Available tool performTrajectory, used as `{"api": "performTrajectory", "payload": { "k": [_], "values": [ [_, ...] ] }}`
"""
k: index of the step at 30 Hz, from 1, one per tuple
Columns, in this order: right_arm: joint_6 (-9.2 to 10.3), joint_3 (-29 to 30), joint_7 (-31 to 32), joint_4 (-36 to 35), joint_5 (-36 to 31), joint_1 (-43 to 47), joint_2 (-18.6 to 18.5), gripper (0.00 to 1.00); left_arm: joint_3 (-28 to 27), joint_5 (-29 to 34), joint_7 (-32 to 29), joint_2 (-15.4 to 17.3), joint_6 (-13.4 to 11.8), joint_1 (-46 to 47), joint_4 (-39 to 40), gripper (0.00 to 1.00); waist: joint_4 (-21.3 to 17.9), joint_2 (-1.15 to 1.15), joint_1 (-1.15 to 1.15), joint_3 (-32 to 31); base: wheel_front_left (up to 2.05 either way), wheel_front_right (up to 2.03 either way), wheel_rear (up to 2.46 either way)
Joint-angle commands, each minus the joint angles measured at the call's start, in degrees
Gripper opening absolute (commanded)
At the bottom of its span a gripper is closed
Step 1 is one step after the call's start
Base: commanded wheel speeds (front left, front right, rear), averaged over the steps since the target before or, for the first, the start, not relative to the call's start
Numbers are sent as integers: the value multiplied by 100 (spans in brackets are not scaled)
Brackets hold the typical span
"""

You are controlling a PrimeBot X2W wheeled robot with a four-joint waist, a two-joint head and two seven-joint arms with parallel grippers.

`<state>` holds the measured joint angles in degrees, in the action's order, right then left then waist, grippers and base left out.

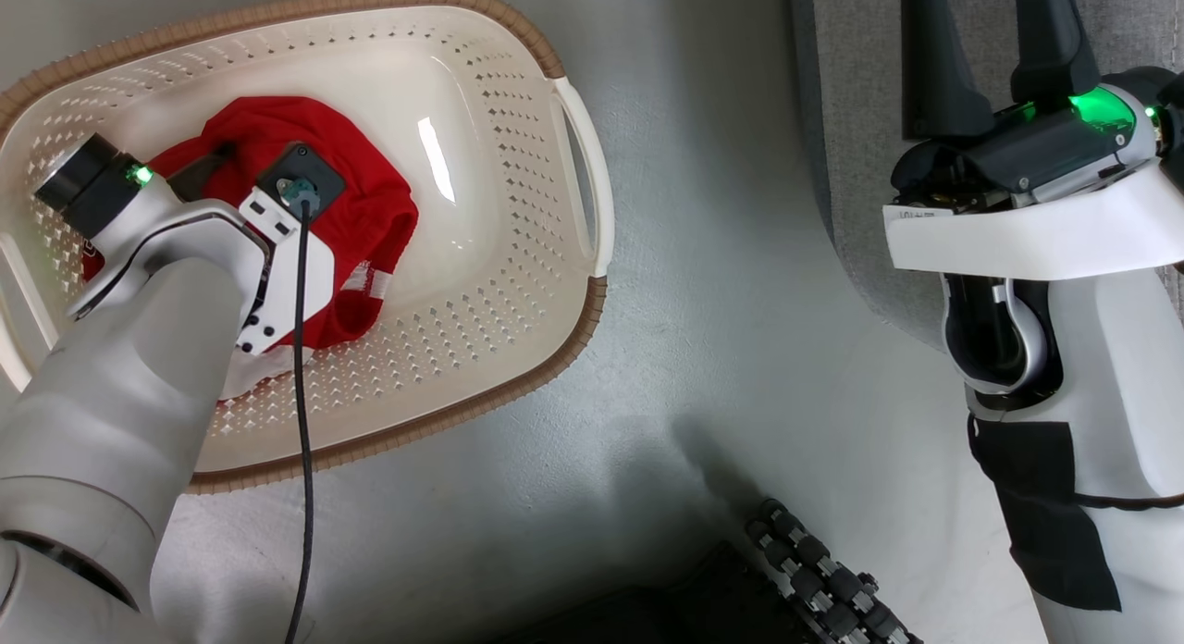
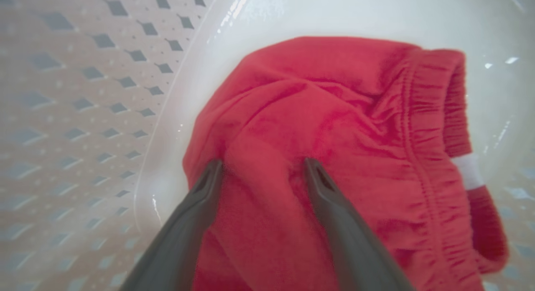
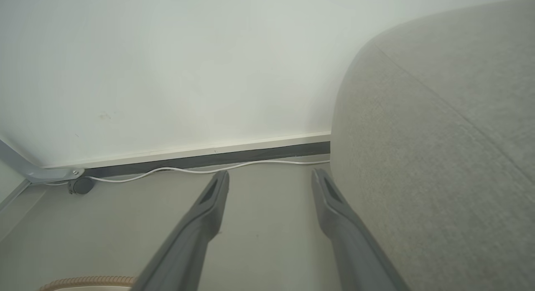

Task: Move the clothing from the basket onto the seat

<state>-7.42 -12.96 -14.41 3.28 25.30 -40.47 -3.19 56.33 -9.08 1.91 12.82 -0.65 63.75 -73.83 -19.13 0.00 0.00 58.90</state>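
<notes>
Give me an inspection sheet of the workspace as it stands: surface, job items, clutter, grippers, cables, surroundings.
Surface: pale grey floor, glossy.
Job's things: red clothing bunched in the cream basket; grey seat at the right, the part in view holding no clothing.
Clutter: nothing seen.
Grippers: left gripper open, fingers astride a fold of the clothing; right gripper open and empty, beside the seat.
Cables: black cable along the left wrist; white cable along the wall base.
Surroundings: white wall; dark ribbed part at the head view's lower edge.
</notes>
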Motion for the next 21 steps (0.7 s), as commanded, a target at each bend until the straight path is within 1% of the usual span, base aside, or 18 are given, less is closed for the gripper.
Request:
{"api": "performTrajectory", "payload": {
  "k": [1, 6, 7, 8, 9, 15, 21],
  "values": [
    [-7, -6, -59, -168, 33, 328, 31, 100, -40, 45, -31, 98, -9, 37, 8, 100, 7, 0, 0, 12, 0, 0, 0],
    [-7, 45, -59, -186, 7, 352, 31, 100, -67, -76, -36, 116, 153, 27, 2, 100, 14, 0, 0, 50, 0, 0, 0],
    [-7, 42, -59, -183, 4, 343, 31, 100, -86, -117, -27, 120, 199, 18, 1, 96, 14, 0, 0, 54, 0, 0, 0],
    [-7, 38, -59, -176, 2, 329, 31, 100, -112, -162, -7, 124, 238, 13, 0, 44, 15, 0, 0, 56, 0, 0, 0],
    [-7, 27, -59, -172, 0, 308, 31, 100, -131, -198, 54, 131, 267, 11, -1, 0, 14, 0, 0, 57, 0, 0, 0],
    [-7, -4, -59, -135, -61, 148, 31, 100, -211, -373, 542, 103, 391, -26, -3, 0, -9, 0, 0, -48, 0, 0, 0],
    [-7, 88, -59, 17, -242, 128, 31, 100, -242, -542, 958, -214, 509, -214, -4, 0, 183, 0, 0, -487, 0, 0, 0]
  ]
}}
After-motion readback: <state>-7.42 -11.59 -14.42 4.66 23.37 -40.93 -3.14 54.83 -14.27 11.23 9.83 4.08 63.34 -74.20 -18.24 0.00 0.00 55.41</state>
